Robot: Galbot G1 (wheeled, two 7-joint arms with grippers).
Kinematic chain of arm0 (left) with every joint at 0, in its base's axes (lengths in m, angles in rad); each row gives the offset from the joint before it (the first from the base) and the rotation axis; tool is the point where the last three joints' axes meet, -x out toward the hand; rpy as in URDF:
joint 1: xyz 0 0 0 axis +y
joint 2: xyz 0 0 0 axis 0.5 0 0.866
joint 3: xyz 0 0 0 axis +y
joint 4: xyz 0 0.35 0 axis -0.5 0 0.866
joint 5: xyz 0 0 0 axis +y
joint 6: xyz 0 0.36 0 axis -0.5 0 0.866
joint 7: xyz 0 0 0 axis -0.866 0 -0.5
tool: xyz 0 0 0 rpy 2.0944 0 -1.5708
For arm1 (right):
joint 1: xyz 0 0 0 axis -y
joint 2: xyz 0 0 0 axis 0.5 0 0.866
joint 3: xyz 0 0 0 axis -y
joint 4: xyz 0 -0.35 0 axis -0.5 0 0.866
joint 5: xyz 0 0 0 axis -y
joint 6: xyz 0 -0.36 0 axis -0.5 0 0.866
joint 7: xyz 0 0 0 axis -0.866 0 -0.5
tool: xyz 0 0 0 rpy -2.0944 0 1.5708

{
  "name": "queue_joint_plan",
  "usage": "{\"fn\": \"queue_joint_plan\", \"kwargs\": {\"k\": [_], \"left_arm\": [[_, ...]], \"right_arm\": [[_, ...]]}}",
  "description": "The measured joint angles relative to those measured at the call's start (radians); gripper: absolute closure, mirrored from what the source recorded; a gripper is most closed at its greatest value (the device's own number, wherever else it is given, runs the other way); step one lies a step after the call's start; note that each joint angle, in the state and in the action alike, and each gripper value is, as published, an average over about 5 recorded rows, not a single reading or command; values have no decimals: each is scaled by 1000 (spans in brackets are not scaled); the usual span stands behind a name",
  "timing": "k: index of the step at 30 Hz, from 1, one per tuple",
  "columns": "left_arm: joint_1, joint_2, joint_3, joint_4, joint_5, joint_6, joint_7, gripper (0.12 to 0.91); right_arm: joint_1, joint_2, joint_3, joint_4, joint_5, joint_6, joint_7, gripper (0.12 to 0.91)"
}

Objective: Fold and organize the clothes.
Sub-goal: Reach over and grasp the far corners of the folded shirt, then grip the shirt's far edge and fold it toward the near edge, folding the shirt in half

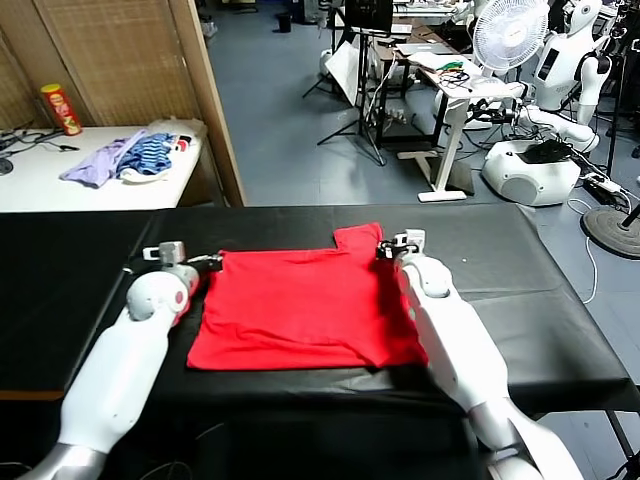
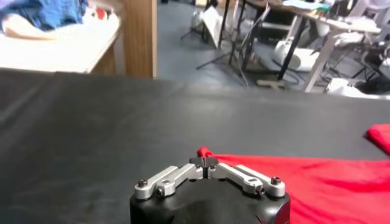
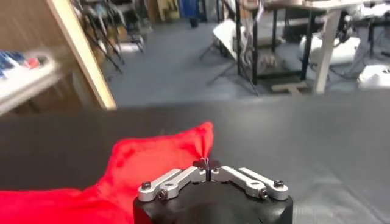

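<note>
The red T-shirt (image 1: 300, 305) lies partly folded, plain side up, on the black table (image 1: 80, 290). My left gripper (image 1: 212, 262) is shut on the shirt's far left corner, which shows as a small red tip in the left wrist view (image 2: 204, 151). My right gripper (image 1: 384, 250) is shut on the far right corner by the sleeve (image 1: 358, 238); in the right wrist view the red cloth (image 3: 164, 155) runs up into the closed jaws (image 3: 207, 164). Both corners are held low over the table.
A white side table (image 1: 60, 180) at the back left holds a pale purple garment (image 1: 95, 160), a blue striped garment (image 1: 155, 155) and a red can (image 1: 60, 108). A wooden partition (image 1: 205, 90) stands behind. Desks, a fan (image 1: 510, 35) and another robot stand beyond.
</note>
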Motion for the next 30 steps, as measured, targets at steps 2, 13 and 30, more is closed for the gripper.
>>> {"fn": "queue_joint_plan", "kwargs": {"k": [2, 13, 30], "left_arm": [[35, 13, -14, -50, 3, -4, -4, 903], [248, 80, -112, -241, 5, -12, 4, 903], [545, 80, -229, -477, 109, 18, 16, 903]], "right_arm": [[-31, -29, 4, 60, 27, -19, 6, 903], [-214, -178, 43, 320, 143, -172, 87, 903], [-480, -260, 78, 590, 63, -248, 137, 903]]}}
